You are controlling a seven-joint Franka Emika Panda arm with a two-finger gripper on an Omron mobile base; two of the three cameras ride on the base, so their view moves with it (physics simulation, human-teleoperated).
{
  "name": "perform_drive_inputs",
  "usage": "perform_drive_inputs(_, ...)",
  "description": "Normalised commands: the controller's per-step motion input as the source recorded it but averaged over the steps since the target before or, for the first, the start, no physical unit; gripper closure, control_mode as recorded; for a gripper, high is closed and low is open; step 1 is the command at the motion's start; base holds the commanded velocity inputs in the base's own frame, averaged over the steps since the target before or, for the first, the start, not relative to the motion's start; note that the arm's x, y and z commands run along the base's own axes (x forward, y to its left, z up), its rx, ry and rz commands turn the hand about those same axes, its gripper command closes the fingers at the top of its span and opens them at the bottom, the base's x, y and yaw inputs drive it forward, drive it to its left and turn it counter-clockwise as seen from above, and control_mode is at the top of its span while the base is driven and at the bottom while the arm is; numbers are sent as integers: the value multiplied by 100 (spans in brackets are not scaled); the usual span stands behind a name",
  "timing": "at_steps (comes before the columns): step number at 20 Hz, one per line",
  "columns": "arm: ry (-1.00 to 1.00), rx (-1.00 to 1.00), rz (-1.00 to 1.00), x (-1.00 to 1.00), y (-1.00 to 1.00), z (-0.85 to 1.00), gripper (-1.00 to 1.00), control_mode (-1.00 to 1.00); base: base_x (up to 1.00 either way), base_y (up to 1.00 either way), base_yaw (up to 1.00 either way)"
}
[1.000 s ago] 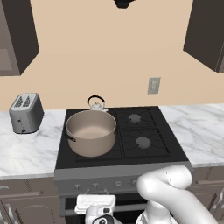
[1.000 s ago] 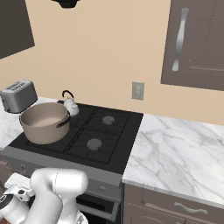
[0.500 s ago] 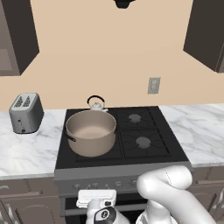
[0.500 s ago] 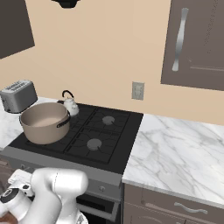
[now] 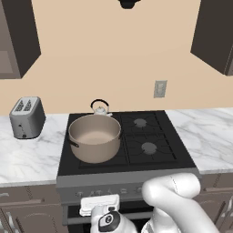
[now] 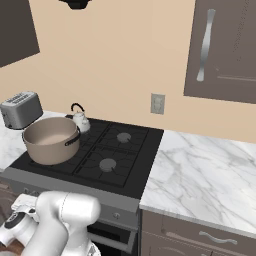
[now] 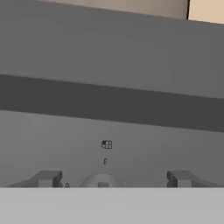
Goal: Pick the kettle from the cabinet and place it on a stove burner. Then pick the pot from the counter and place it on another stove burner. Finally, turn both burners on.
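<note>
The gripper (image 7: 107,179) faces the stove front, jaws wide apart around a knob (image 7: 101,181). The pot (image 5: 94,138) and kettle (image 5: 100,108) sit on burners, a toaster (image 5: 27,117) off left.

Pot (image 5: 94,138): large, tan-beige, upright on front-left burner of the cooktop (image 5: 157,159). Kettle (image 5: 100,108): small, silver, black arched handle, upright at the pot's twelve o'clock, just beside it.

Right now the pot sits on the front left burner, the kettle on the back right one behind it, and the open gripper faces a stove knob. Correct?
Not quite. The kettle is on the back left burner, directly behind the pot, as the left base view shows. The rest holds: the gripper is open in front of a knob in the hand view.
</note>
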Motion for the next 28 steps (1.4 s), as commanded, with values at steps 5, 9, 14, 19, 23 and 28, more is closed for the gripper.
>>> perform_drive_inputs(5, 0, 2, 5, 16, 1, -25, -100, -100, 0, 0, 0)
perform_drive_inputs(9, 0, 1, 5, 8, 1, -30, -100, -100, 0, 0, 0)
perform_drive_inputs(14, -1, 4, 2, 0, -6, -29, -100, -100, 0, 0, 0)
perform_drive_inputs(19, -3, 5, 2, 0, -6, -24, -100, -100, 0, 0, 0)
perform_drive_inputs(23, -2, 4, 1, 0, -2, -22, -100, -100, 0, 0, 0)
perform_drive_inputs(28, -4, 8, 0, 0, -14, -2, -100, -100, 0, 0, 0)
